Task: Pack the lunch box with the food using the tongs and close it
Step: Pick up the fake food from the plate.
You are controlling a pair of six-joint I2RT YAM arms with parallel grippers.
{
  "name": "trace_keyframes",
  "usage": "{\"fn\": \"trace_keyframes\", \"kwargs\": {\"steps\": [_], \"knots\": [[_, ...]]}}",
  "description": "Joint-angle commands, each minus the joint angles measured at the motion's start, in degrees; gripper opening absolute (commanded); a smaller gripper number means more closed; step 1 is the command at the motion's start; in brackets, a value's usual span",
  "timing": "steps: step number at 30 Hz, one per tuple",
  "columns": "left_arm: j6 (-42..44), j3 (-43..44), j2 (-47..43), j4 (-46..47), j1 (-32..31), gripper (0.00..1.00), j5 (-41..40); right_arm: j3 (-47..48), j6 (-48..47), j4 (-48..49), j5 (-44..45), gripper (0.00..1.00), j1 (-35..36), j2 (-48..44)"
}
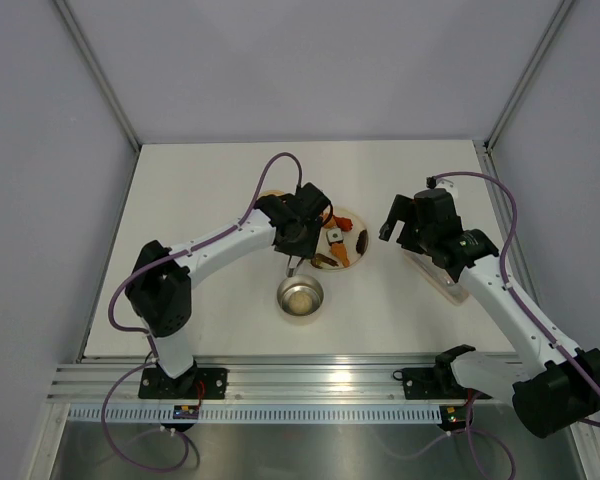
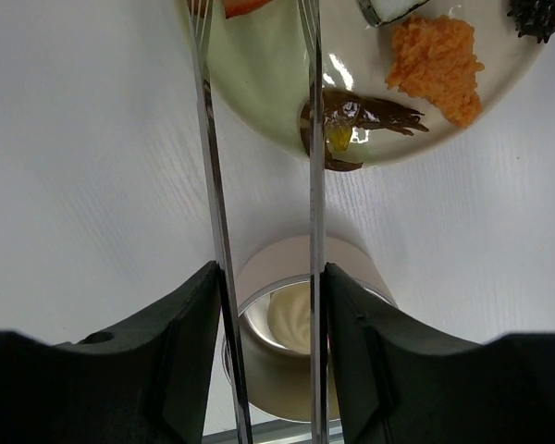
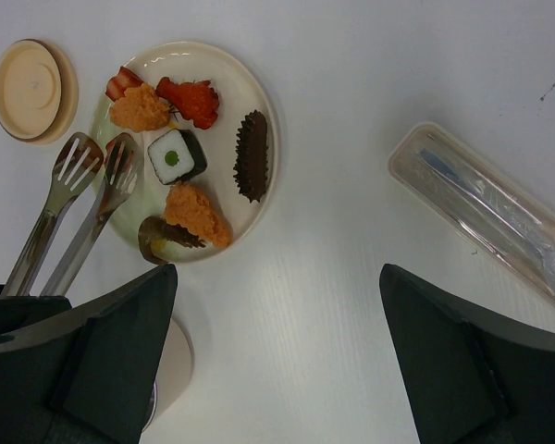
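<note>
Now the packing is partway. The lunch box (image 1: 300, 296) sits in the lower middle of the top view with one pale bun (image 2: 291, 319) inside, and the rest of the food (image 3: 190, 208) lies on the plate (image 3: 233, 88) just above it. The left gripper (image 1: 300, 228) clamps the tongs (image 2: 313, 139) at a middling width. Their forked tips (image 3: 97, 166) stand apart over the plate's left side and hold nothing.

The next move, as I judge it, calls for bringing the tips around one piece, perhaps the brown piece (image 2: 361, 120) at the plate's near rim, and squeezing.

The right gripper (image 3: 277, 273) is spread wide and empty at the right of the top view, above a clear case (image 3: 490, 208).

The wooden lid (image 3: 28, 88) lies at the upper left of the right wrist view; from the top, the left arm covers most of it. Both wrist views cut the box off behind black fingers. Whether the tips touch the plate I cannot tell.
</note>
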Motion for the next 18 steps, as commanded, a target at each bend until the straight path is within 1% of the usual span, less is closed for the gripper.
{"fn": "trace_keyframes", "kwargs": {"steps": [1,8,12,15,18], "knots": [[0.72,3.14,0.59,0.98,-0.32,0.51,0.28,-0.32,0.53,0.81,0.4,0.99,0.1,-1.08],[0.01,4.37,2.0,0.36,-0.32,0.51,0.19,-0.5,0.53,0.81,0.31,0.99,0.1,-0.99],[-0.16,5.08,2.35,-0.42,-0.32,0.48,0.02,-0.5,0.53,0.81,0.49,1.0,0.19,-1.17],[-0.25,5.17,2.09,-1.04,-0.32,0.47,-0.33,-0.59,0.44,0.9,0.57,1.0,0.19,-1.17],[-0.25,5.52,2.26,-2.09,-0.41,0.49,-0.77,-0.5,0.53,0.99,0.31,0.99,0.1,-1.08]]}}
